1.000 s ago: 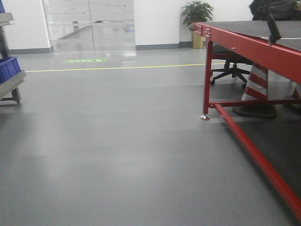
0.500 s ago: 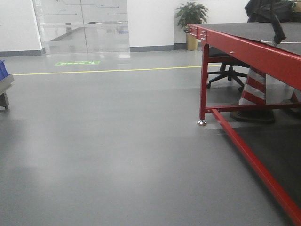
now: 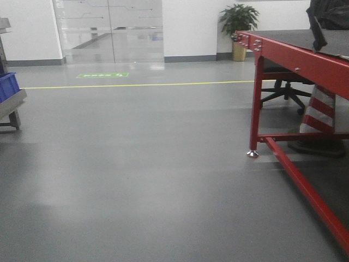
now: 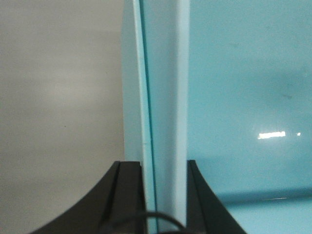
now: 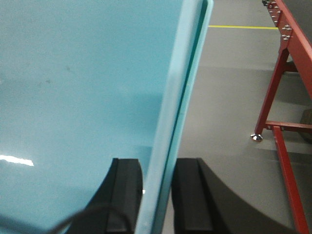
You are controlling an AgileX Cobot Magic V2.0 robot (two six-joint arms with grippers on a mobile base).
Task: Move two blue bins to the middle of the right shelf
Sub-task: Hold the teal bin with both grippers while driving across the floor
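Table shifted right, bin wall between fingers

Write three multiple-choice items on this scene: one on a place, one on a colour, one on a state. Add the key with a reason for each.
1. Where does the potted plant stand?
A. By the far wall, beyond the red table
B. In the middle of the open floor
C. In front of the glass doors

2. What colour is the floor line?
A. White
B. Red
C. Yellow

3. What is the left gripper doing?
A. Hanging open and empty
B. Shut on the wall of the light blue bin
C. Resting on the floor

Key:
1 A, its pot sits at the wall behind the table's far corner.
2 C, the front view shows a yellow stripe.
3 B, the left wrist view shows the bin's wall between both fingers.
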